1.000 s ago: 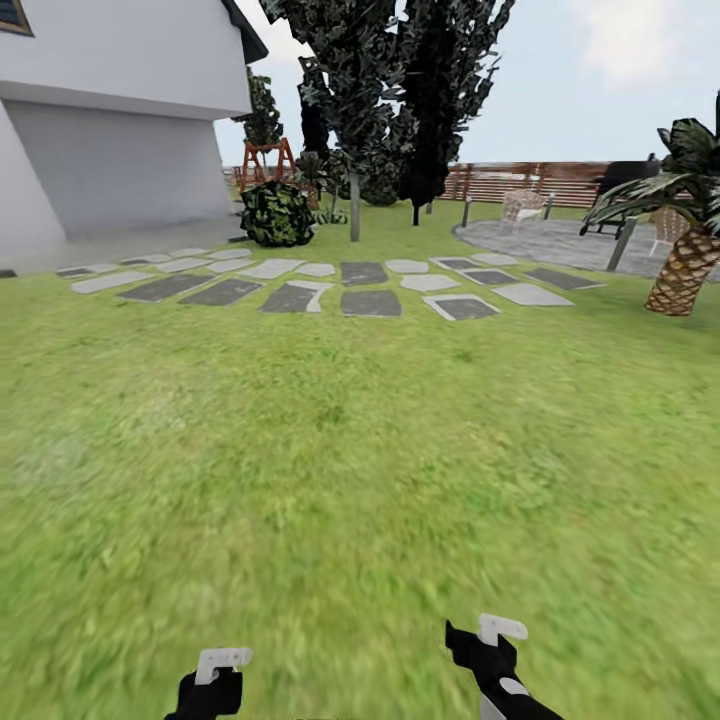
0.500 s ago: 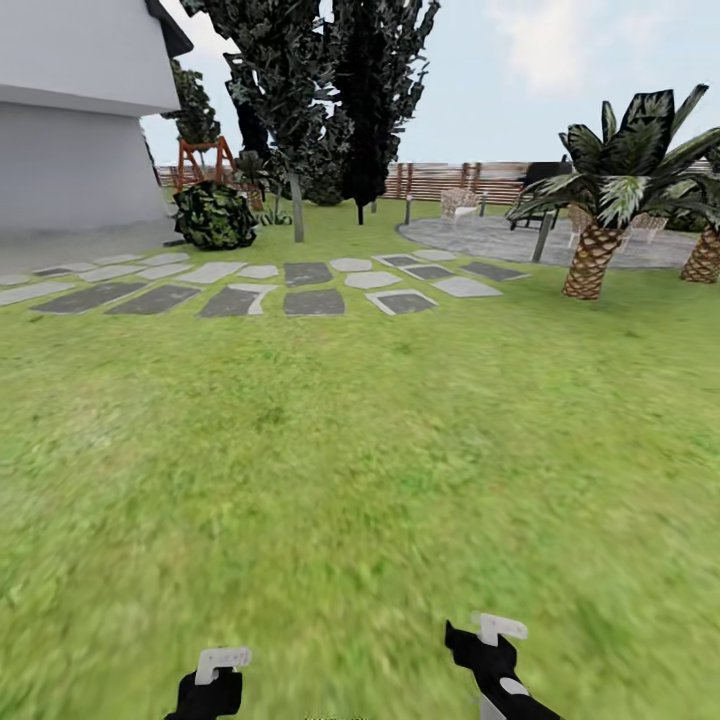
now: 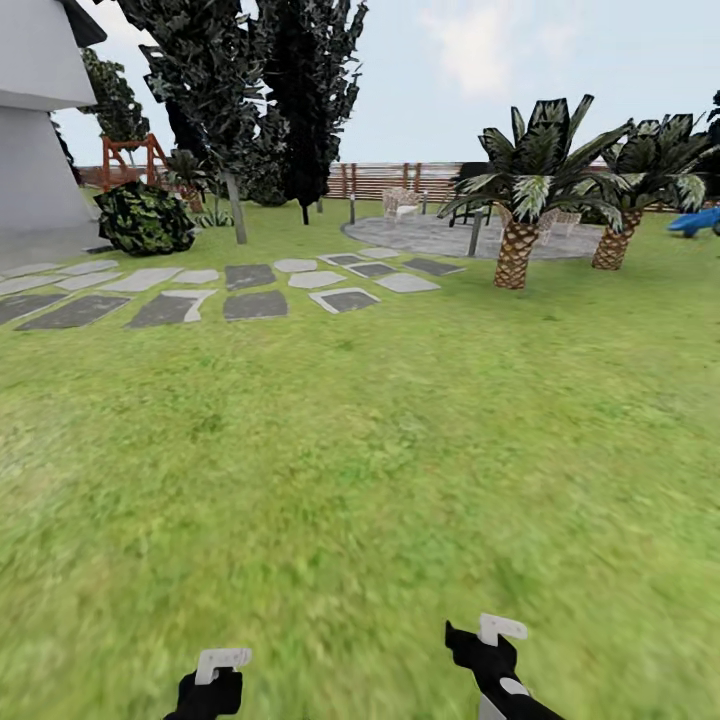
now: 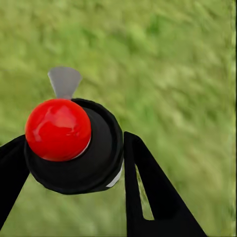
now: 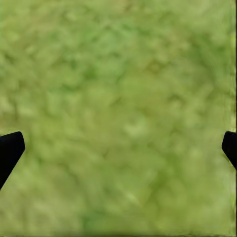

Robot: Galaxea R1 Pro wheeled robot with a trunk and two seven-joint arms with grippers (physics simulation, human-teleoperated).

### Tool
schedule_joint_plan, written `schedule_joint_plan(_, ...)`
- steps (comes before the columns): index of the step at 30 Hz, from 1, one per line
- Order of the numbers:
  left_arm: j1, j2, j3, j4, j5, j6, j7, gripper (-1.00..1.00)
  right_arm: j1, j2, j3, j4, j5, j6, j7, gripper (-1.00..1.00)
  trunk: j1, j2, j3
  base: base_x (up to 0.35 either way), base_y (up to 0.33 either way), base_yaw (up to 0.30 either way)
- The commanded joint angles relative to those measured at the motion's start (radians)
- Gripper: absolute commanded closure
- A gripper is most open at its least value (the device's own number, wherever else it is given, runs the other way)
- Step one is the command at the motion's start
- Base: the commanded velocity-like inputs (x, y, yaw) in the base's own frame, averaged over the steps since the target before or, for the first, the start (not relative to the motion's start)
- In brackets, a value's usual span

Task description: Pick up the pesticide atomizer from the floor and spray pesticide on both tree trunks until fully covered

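- The pesticide atomizer (image 4: 74, 145) is seen from above in the left wrist view, a black cylinder with a red cap, clamped between the dark fingers (image 4: 158, 197) of the left end effector (image 3: 222, 662), which is thus grasping it.
- The right end effector (image 3: 500, 632) is carried low over the grass with nothing in it; in the right wrist view its fingertips (image 5: 10, 148) sit wide apart at the edges, so it is judged released.
- The step in hand is judged to be the drive toward a tree, since no trunk is within reach of a spray.
- A tree (image 3: 200, 70) with a pale trunk (image 3: 239, 215) is seen far off at the left, beside an all-black tree (image 3: 305, 90); a palm trunk should be faced squarely and approached closely before spraying.
- The atomizer should be held steady while driving, with its nozzle brought round toward the trunk only on arrival.
- The floor (image 3: 380, 450) is open green lawn, so a straight path is offered.
- Grey stepping stones (image 3: 250, 290) lie across the way.
- Two palms (image 3: 525, 180) stand at the right, a round bush (image 3: 145, 218) and the white house (image 3: 35, 120) at the left, and a slatted fence (image 3: 385, 178) closes the garden behind.
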Motion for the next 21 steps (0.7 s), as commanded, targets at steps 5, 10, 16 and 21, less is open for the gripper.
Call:
schedule_joint_plan(5, 0.0, 0.0, 0.0, 0.0, 0.0, 0.0, 0.0, 1.0, 0.0, 0.0, 0.0, 0.0, 0.0, 0.0, 0.0, -1.0, 0.0, 0.0, 0.0, -0.085, -0.274, -0.3)
schedule_joint_plan(10, 0.0, 0.0, 0.0, 0.0, 0.0, 0.0, 0.0, 1.0, 0.0, 0.0, 0.0, 0.0, 0.0, 0.0, 0.0, -1.0, 0.0, 0.0, 0.0, -0.08, -0.274, -0.3)
schedule_joint_plan(16, 0.0, 0.0, 0.0, 0.0, 0.0, 0.0, 0.0, 1.0, 0.0, 0.0, 0.0, 0.0, 0.0, 0.0, 0.0, -1.0, 0.0, 0.0, -0.003, -0.078, -0.274, -0.3)
schedule_joint_plan(21, 0.0, 0.0, 0.0, 0.0, 0.0, 0.0, 0.0, 1.0, 0.0, 0.0, 0.0, 0.0, 0.0, 0.0, 0.0, -1.0, 0.0, 0.0, -0.004, -0.078, -0.274, -0.3)
